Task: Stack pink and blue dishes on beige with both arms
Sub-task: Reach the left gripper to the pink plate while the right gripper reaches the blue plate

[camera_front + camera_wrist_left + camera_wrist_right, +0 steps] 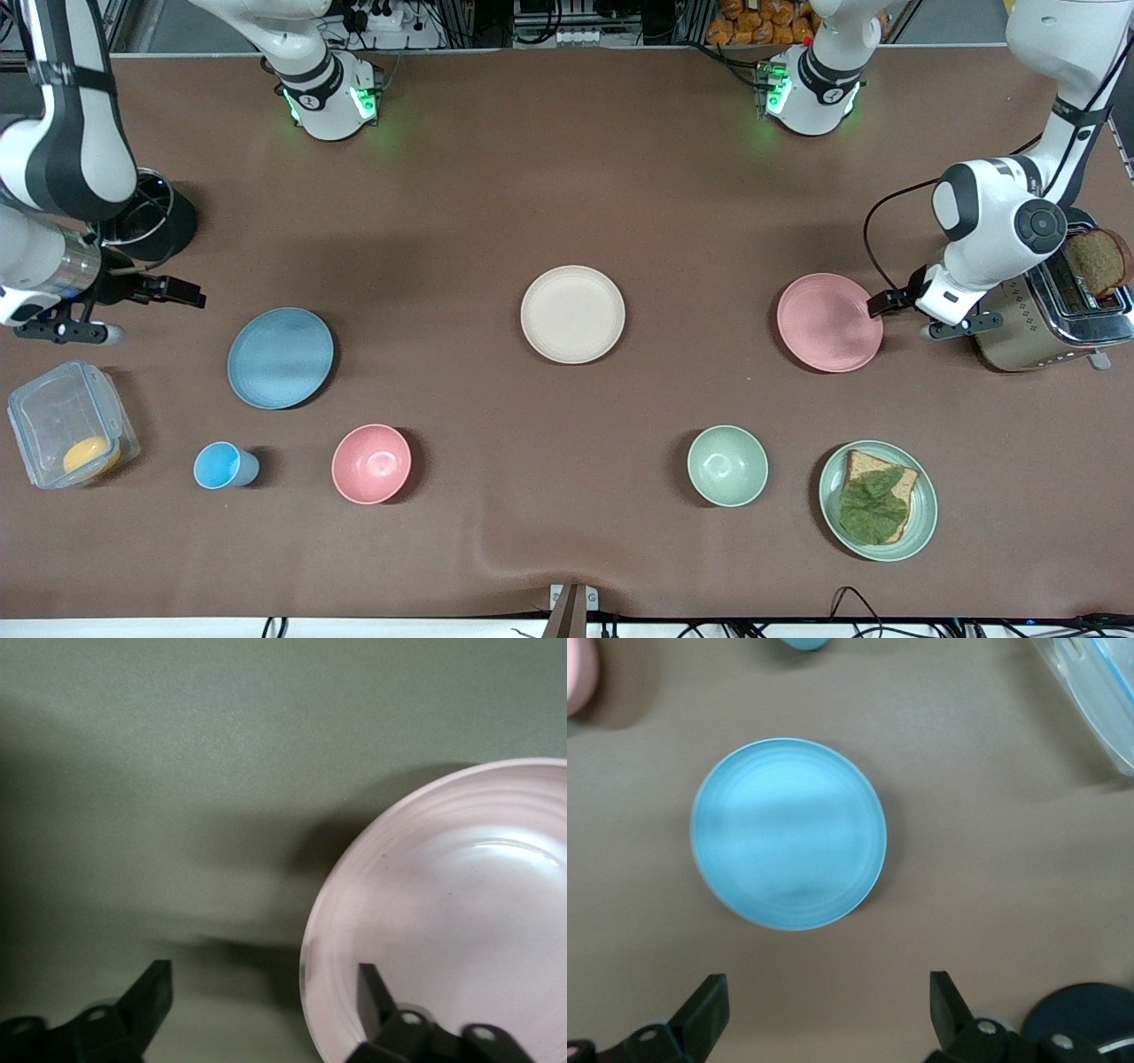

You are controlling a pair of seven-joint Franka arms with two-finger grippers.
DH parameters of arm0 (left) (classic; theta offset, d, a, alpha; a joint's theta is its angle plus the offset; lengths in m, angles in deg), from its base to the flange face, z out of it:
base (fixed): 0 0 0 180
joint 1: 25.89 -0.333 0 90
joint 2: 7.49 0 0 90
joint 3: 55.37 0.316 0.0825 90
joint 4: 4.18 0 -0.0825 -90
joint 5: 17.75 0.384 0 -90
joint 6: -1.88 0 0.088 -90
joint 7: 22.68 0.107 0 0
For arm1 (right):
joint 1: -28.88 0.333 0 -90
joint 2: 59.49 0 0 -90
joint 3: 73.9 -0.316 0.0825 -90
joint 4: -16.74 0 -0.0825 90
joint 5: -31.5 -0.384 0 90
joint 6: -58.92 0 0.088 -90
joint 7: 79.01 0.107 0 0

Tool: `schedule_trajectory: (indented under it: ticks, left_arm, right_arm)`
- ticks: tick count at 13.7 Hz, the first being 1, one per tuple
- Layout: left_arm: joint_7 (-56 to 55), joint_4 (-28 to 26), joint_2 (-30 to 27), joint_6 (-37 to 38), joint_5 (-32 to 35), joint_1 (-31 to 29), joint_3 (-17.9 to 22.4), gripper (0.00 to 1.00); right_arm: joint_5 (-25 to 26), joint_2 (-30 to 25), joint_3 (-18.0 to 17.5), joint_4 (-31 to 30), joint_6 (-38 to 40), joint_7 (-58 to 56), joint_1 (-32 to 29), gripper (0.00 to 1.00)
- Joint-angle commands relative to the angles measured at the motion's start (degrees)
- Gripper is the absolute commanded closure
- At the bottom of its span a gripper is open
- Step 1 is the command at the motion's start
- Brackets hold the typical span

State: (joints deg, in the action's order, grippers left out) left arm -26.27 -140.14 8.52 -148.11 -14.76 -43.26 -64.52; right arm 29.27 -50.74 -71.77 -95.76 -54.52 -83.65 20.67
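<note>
Risk: left gripper (266, 1010), jaws wide astride the pink plate (829, 322) rim, may slip; right gripper (828, 1014), wide, hovers near the blue plate (280, 358).

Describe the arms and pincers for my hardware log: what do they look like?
Both arms are white, rounded segments with dark grey joint bands and green-lit bases. Left pincer and right pincer are black, with two flat fingers. A black cable loops beside the left arm.
</note>
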Motion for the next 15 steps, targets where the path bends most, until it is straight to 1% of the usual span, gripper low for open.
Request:
schedule_trajectory:
  ticks: [1,2,3,4,5,6,7,8,9,11,13,15]
  left_arm:
    - [1.04,0.69,2.52,-2.14,-0.62,-0.04,-0.26,0.31]
    - [1.04,0.70,2.88,-2.58,-0.62,0.05,-0.26,0.40]
    - [1.04,0.87,3.32,-2.67,-0.62,0.22,-0.26,0.47]
    - [1.04,1.22,3.41,-2.67,-0.62,0.31,-0.26,0.51]
    - [0.95,1.40,3.50,-2.67,-0.62,0.31,-0.26,0.61]
    - [0.95,1.49,3.85,-2.67,-0.62,0.40,-0.26,0.75]
    - [1.04,1.57,3.76,-2.59,-0.62,0.49,-0.26,0.96]
    - [0.78,1.84,3.76,-2.50,-0.62,0.57,-0.34,1.00]
    - [1.04,2.19,3.50,-2.15,-0.62,0.58,-0.52,1.00]
    - [1.13,2.10,1.14,-1.10,-0.62,0.22,-2.53,1.00]
    - [1.13,2.36,-3.16,3.28,-1.05,-0.04,-5.43,1.00]
    - [0.61,4.11,-7.73,9.42,-1.84,-0.04,-9.38,1.00]
  right_arm:
    - [-0.76,3.37,-0.90,0.44,-2.48,-0.36,-2.25,0.00]
    - [-0.76,3.99,-0.90,0.44,-3.10,-0.45,-2.25,0.00]
    - [-0.50,4.95,-0.90,0.44,-3.97,-0.45,-2.25,0.00]
    - [-0.32,5.92,-0.90,0.44,-5.46,-0.54,-2.51,0.00]
    - [-0.14,6.80,-0.90,0.44,-6.78,-0.54,-2.95,0.00]
    - [-0.05,7.59,-0.90,0.44,-7.58,-0.54,-3.13,0.00]
    - [0.03,8.30,-0.90,0.44,-8.72,-0.62,-3.22,0.00]
    - [0.03,9.43,-0.81,0.44,-10.21,-0.97,-3.39,0.00]
    - [0.12,10.23,-0.81,0.44,-11.35,-2.28,-4.26,0.00]
    - [0.03,11.81,-0.90,0.53,-13.38,-3.35,-4.80,0.00]
    - [-0.75,14.01,-0.90,0.53,-14.09,-3.26,-4.89,0.00]
    - [-0.93,15.07,-0.99,0.61,-14.09,-2.91,-4.45,0.00]
